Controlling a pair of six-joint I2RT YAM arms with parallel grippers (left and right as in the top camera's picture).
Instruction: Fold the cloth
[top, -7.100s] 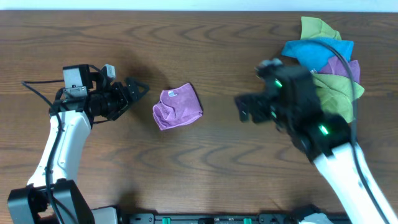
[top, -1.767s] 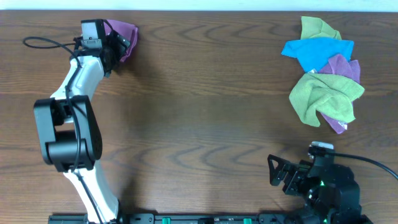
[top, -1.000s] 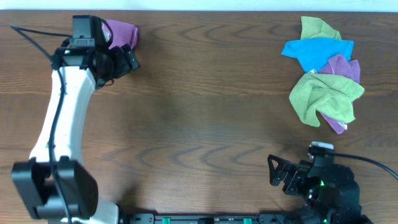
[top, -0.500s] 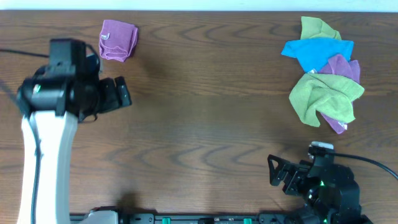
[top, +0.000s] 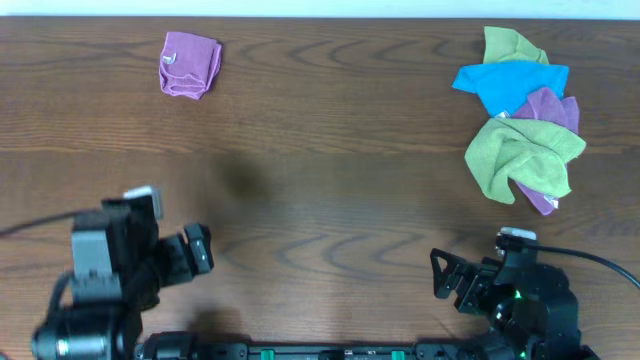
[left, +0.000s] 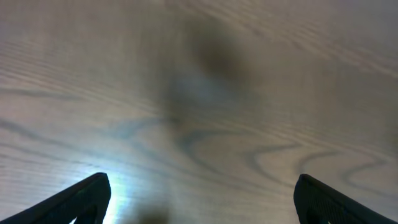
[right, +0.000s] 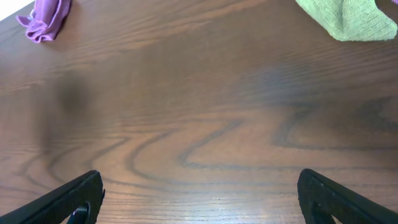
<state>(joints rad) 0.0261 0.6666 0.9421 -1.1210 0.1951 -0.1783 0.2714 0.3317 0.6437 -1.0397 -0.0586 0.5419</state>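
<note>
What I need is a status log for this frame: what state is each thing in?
Cloth: folded into a small bundle, lying free of both grippers.
Pile: green, blue and purple cloths, bunched, unfolded.
Left gripper: open, empty.
Right gripper: open, empty.

words we can read: none | the cloth (top: 189, 64): we see a small white tag (top: 169, 58) on it, too tiny to read

left claw (top: 203, 250) and right claw (top: 438, 275) both stand wide open.
</note>
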